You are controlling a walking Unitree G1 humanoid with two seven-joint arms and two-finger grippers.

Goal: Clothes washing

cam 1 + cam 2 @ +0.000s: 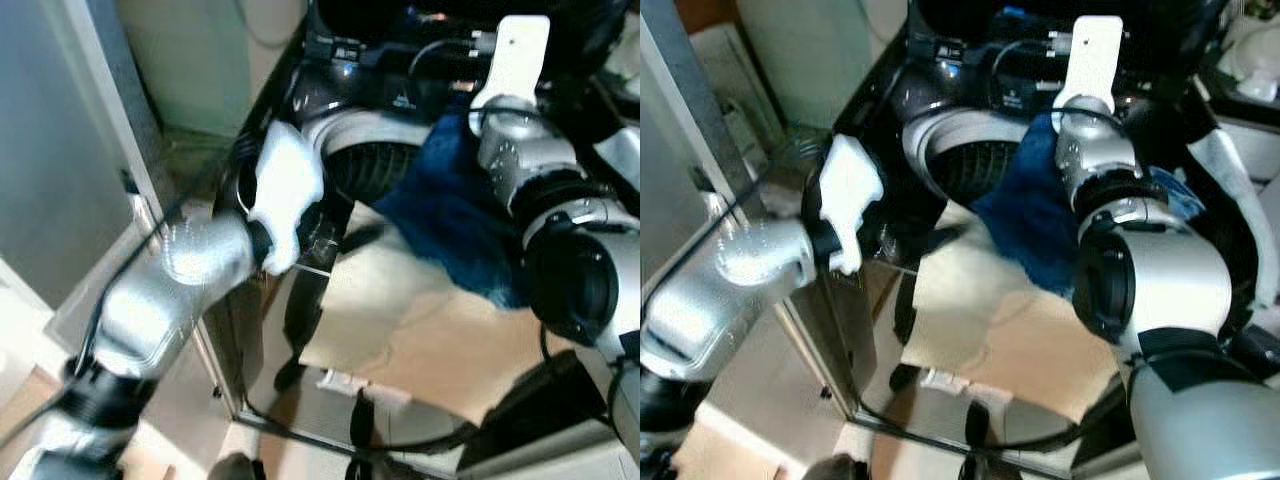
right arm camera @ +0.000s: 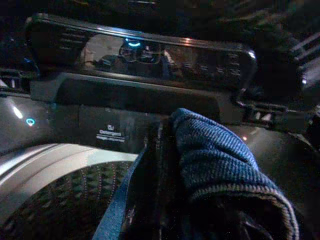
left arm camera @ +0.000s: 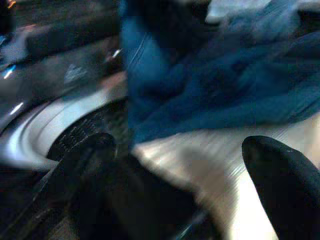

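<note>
The right gripper (image 2: 165, 165) is clamped on a dark blue garment (image 1: 450, 215), holding it up at the back of the washing machine (image 1: 940, 150), just beside the open drum (image 1: 375, 165); most of the cloth hangs outside, draped against the machine's front. To load it cleanly, I judge the gripper should carry the bunched fabric further toward the drum's centre before letting go, so the trailing end follows in rather than catching on the rim. The right arm reaches forward and up from the right side, wrist bent toward the control panel (image 2: 140, 52) at the back edge. The left gripper (image 3: 190, 165) sits low by the drum's near left rim, its fingers (image 3: 282, 175) spread apart and holding nothing, pointing toward the hanging cloth; it is well placed to push the loose tail inward.
</note>
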